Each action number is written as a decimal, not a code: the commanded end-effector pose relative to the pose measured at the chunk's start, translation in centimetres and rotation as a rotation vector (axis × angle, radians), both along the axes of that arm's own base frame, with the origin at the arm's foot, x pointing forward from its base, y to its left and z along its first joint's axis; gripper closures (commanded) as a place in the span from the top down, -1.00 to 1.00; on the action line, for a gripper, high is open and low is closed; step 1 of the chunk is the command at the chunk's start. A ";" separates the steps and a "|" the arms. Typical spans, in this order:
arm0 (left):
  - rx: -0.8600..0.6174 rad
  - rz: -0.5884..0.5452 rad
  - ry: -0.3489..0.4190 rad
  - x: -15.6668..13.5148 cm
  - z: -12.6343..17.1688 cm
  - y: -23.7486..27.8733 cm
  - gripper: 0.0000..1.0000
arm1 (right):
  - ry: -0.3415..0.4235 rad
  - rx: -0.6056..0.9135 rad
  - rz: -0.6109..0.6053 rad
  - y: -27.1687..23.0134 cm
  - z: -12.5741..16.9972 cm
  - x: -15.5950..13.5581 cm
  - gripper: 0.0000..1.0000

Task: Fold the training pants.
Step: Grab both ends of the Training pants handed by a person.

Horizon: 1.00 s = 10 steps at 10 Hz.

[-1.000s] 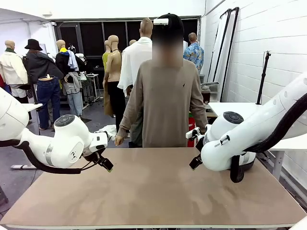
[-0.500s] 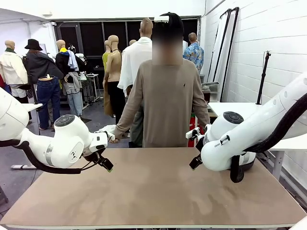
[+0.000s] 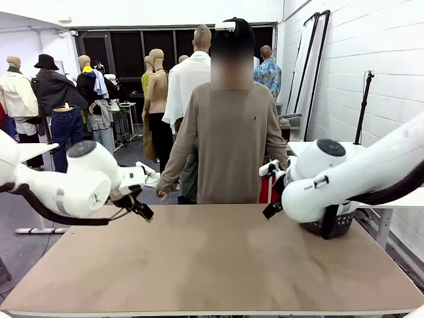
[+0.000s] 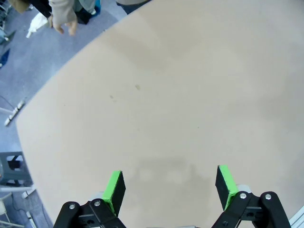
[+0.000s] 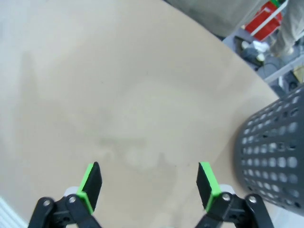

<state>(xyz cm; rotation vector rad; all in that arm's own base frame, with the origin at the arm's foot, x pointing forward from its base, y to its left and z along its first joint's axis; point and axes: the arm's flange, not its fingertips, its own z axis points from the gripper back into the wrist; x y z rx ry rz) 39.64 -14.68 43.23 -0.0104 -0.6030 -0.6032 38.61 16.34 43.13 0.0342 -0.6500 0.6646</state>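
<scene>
Left gripper (image 3: 144, 212): hanging above the left part of the tabletop (image 3: 212, 265), clear of the surface. Fingers (image 4: 114, 186) spread wide, released, with nothing but bare board between the green pads in the left wrist view.

Right gripper (image 3: 268, 211): hanging above the right part of the tabletop, near the far edge, clear of the surface. Fingers (image 5: 90, 182) spread wide, released, grasping nothing; bare tabletop (image 5: 118, 95) between the pads.

Tabletop: flat, light brown, matt, with faint darker smudges. Rounded corner in the left wrist view (image 4: 190, 95), grey floor beyond it.

Training pants: whereabouts cannot be told.

Person (image 3: 232, 139): standing at the far edge, midway between the two arms, in a beige-brown sweater, arms hanging down. One hand (image 3: 163, 193) held low beside the far left edge, apart from the left gripper; same hand (image 4: 64, 21) at the top left corner of the left wrist view, off the tabletop.

Basket (image 5: 273, 152): dark grey, perforated, at the right edge of the tabletop beneath the right arm (image 3: 339, 224); on the board or just beside it, cannot be told.
</scene>
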 end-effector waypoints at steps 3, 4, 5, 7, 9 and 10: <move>0.050 -0.008 -0.041 -2.6 7.2 0.2 1.00 | -0.004 -0.007 0.089 -1.5 5.6 -2.1 1.00; 0.047 -0.016 -0.042 -3.4 8.2 0.1 1.00 | -0.018 -0.009 0.104 -1.6 6.9 -2.7 1.00; 0.048 -0.011 -0.056 -4.1 9.2 0.4 1.00 | -0.032 -0.016 0.099 -1.7 7.8 -3.2 1.00; 0.015 0.003 -0.088 -5.0 10.6 1.1 1.00 | -0.075 0.002 0.093 -2.3 9.6 -4.3 1.00; -0.020 0.009 -0.109 -5.1 11.2 2.1 1.00 | -0.105 0.031 0.107 -2.5 10.5 -4.7 1.00; -0.022 0.012 -0.110 -5.4 11.5 2.1 1.00 | -0.108 0.026 0.106 -2.6 10.6 -5.0 1.00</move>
